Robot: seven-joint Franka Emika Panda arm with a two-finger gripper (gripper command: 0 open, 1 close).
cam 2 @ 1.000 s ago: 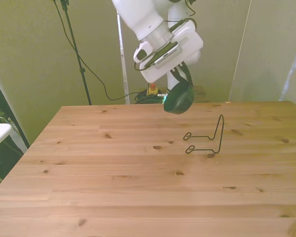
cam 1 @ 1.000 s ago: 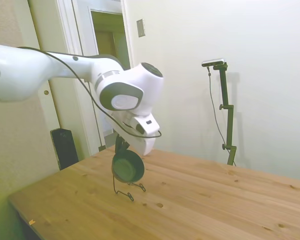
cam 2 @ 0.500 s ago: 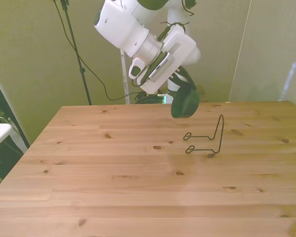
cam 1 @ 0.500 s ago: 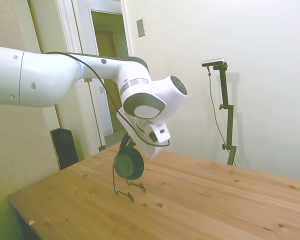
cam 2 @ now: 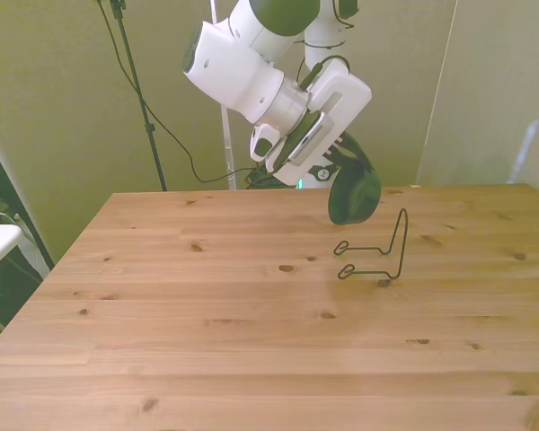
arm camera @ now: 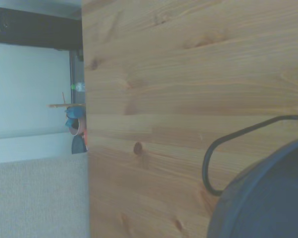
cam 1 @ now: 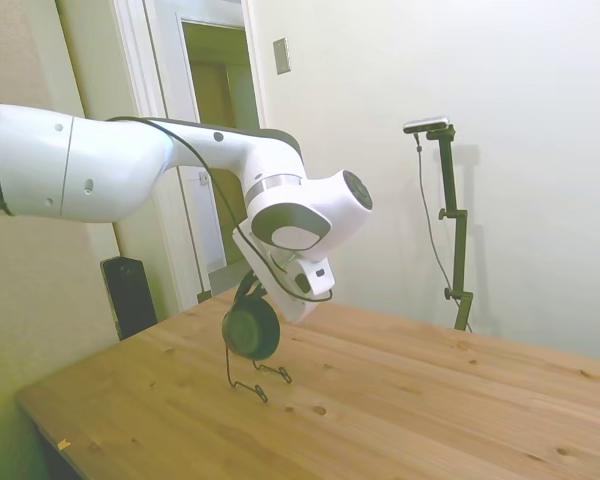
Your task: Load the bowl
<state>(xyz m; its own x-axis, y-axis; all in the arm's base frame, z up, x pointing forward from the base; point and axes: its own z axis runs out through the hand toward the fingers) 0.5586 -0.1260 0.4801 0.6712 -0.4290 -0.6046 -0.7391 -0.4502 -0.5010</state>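
The small dark green bowl (cam 1: pixel 250 330) hangs on edge in the air, gripped at its rim by my gripper (cam 1: pixel 248 293), which is shut on it. In the front view the bowl (cam 2: pixel 353 196) is just above and a little to the left of the upright of the thin black wire rack (cam 2: pixel 383 253). The rack (cam 1: pixel 248 375) stands on the wooden table (cam 1: pixel 400 400) directly below the bowl. From the wrist, the bowl's dark rim (arm camera: pixel 268 198) fills one corner, with a loop of the rack's wire (arm camera: pixel 212 158) beside it.
A doorway and a dark speaker-like box (cam 1: pixel 128 293) lie beyond the table's far corner in the side view. The table edge and floor clutter (arm camera: pixel 77 124) show in the wrist view.
The arm has swung toward the front view's right, carrying the bowl from the air above and left of the rack to close above its upright. The wrist has rolled further over.
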